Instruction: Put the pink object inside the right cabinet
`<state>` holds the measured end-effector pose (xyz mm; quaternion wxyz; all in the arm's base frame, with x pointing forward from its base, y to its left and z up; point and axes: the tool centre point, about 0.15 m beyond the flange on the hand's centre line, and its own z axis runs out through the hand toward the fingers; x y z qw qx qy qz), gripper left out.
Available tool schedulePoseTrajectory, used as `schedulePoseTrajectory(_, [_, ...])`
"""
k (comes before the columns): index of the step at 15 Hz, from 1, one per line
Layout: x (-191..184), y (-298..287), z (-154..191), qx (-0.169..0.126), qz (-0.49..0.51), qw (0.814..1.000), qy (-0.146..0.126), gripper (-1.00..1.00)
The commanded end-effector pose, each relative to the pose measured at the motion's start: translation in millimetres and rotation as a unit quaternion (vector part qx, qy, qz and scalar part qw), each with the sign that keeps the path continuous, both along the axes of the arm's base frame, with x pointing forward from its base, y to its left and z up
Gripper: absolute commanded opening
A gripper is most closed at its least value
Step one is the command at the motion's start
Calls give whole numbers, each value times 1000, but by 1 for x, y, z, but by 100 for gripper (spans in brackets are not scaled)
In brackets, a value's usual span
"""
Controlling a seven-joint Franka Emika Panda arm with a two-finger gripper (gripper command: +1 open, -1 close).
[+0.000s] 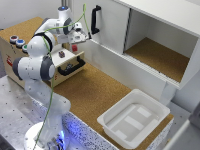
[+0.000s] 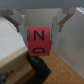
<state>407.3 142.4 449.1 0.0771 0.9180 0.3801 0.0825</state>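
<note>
The pink block (image 2: 39,41), marked with dark letters, sits between your gripper's (image 2: 39,21) two fingers (image 2: 21,22), which close on its sides; in the wrist view you have it gripped and lifted, with a black handle (image 2: 40,67) beneath it. In the exterior view the block itself is hard to make out: a small reddish spot (image 1: 74,48) shows just under the gripper (image 1: 79,38), above the wooden drawer box (image 1: 67,59) and in front of the white panel with its black handle (image 1: 95,20).

From the held block, the right cabinet (image 1: 160,57) lies well apart, toward the exterior view's right, beyond that panel. Its opening faces the cork counter (image 1: 95,92), and its brown floor sits raised above the counter behind a white lip.

The relation your next move turns on is therefore sideways travel toward the exterior view's right, past the panel, then inward over the lip. Judged from here, you should keep the block high enough to clear that lip. The white tray (image 1: 132,120) lies nearer the camera, off that path.
</note>
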Motion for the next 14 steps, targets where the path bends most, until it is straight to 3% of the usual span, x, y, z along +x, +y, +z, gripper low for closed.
schedulePoseTrajectory(1, [-15, -89, 9, 9, -70, 997, -25, -100])
schedulePoseTrajectory(7, [-8, -164, -15, 39, -167, 985, 2, -100])
schedulePoseTrajectory(10, [1, -207, -10, 83, -217, 973, -5, -100])
schedulePoseTrajectory(14, [25, -265, 4, 75, -261, 962, -13, -100])
